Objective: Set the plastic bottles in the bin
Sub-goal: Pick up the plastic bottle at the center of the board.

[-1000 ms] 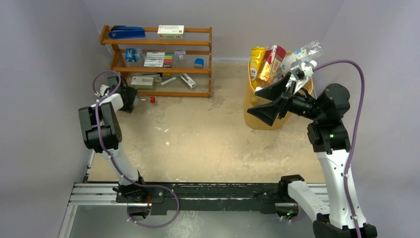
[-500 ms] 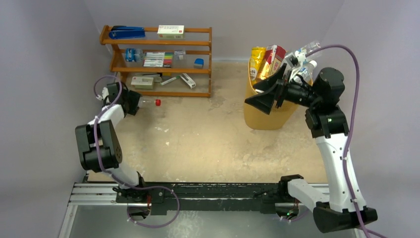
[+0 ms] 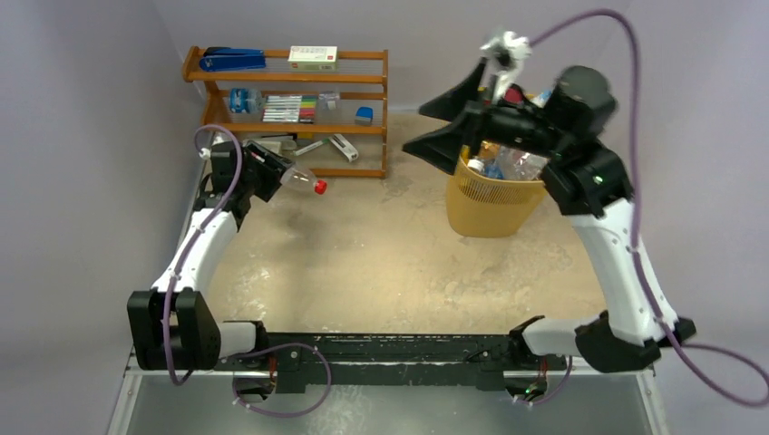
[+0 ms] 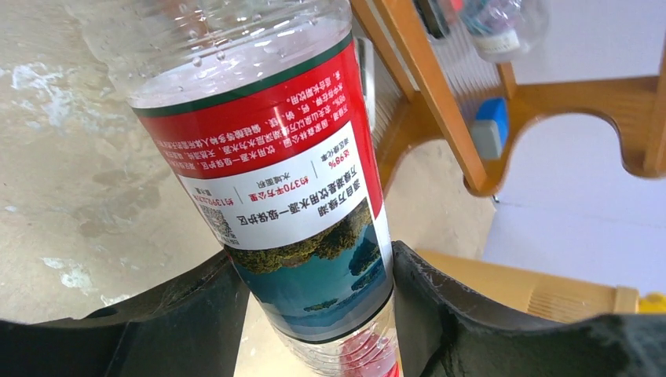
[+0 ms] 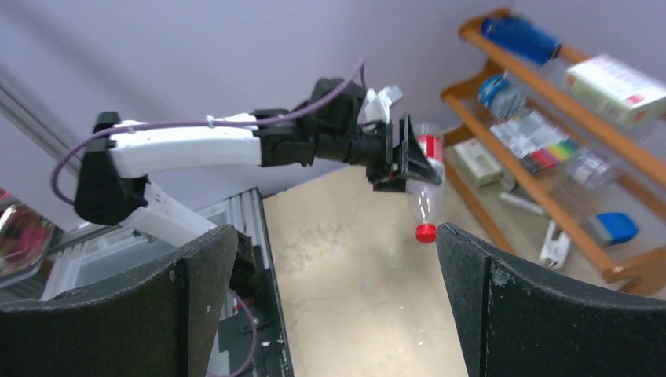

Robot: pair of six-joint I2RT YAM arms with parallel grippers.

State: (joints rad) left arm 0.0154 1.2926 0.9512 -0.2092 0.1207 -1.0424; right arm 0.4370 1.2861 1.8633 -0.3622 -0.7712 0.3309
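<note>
the left claw (image 3: 275, 171) is clamped on a clear bottle (image 3: 299, 178) with a red label. it holds the bottle off the tabletop (image 3: 363, 263) at about 10 o'clock, just in front of the wooden rack (image 3: 299, 129). the bottle's red cap (image 3: 320, 187) points toward 4 o'clock. the right claw (image 3: 446, 120) is spread wide and grips nothing, hovering above the 10 o'clock side of the yellow bin (image 3: 494, 207). the bin stands at about 2 o'clock with several bottles (image 3: 508, 163) inside.
</note>
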